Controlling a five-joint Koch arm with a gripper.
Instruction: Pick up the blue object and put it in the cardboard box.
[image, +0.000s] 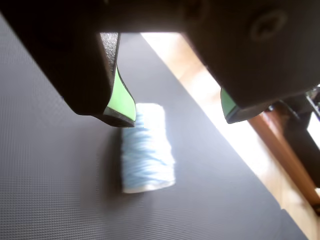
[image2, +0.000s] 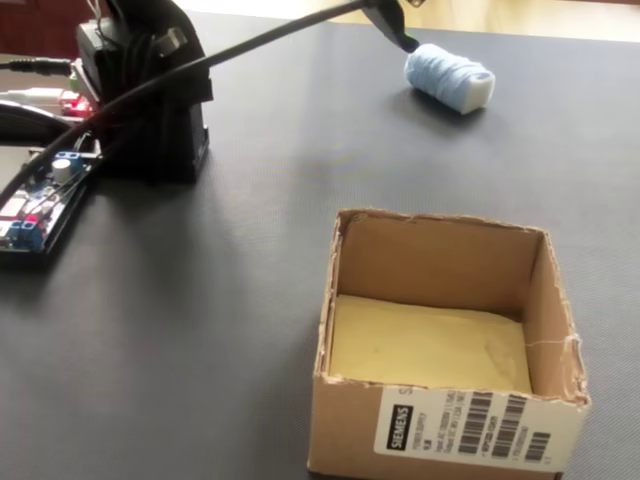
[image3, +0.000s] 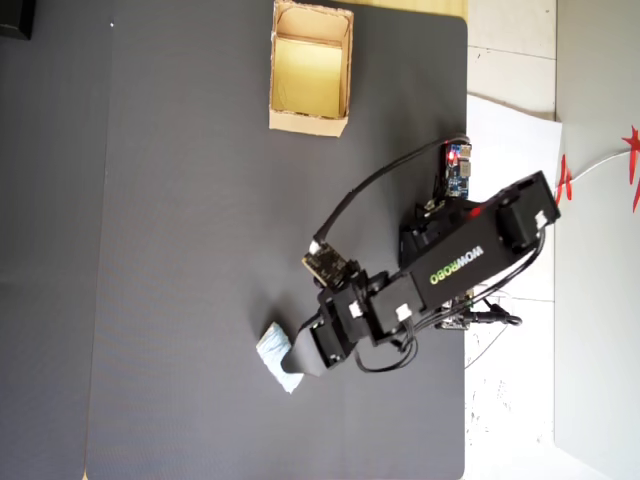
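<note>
**Jaws apart over blue roll, grab not yet made**

Green-padded jaws fill the wrist cam up close: gripper (image: 177, 115) is released, wide gap, nothing between the tips. Blue object (image: 146, 148), a pale ribbed roll, lies flat on the black mat (image: 55, 175) just below the left jaw as the wrist view shows it, w/ that tip overlapping its top end. It isn't centred in the gap; it sits toward the left jaw.

Risk, my read: closing from here could make the left pad nudge or roll the lump away rather than pinch it, since it's soft, round and off-centre. Descending straight may also press the tip onto it.

Cardboard box (image3: 311, 68) stands well apart from the roll, at the far edge of the mat in the overhead view, so a long carry follows.

Fixed view alone shows the box (image2: 440, 440) is empty, yellowish floor, barcode label on the front; the jaw gap can't be read there. Overhead alone shows the arm (image3: 460, 262) layout.
</note>
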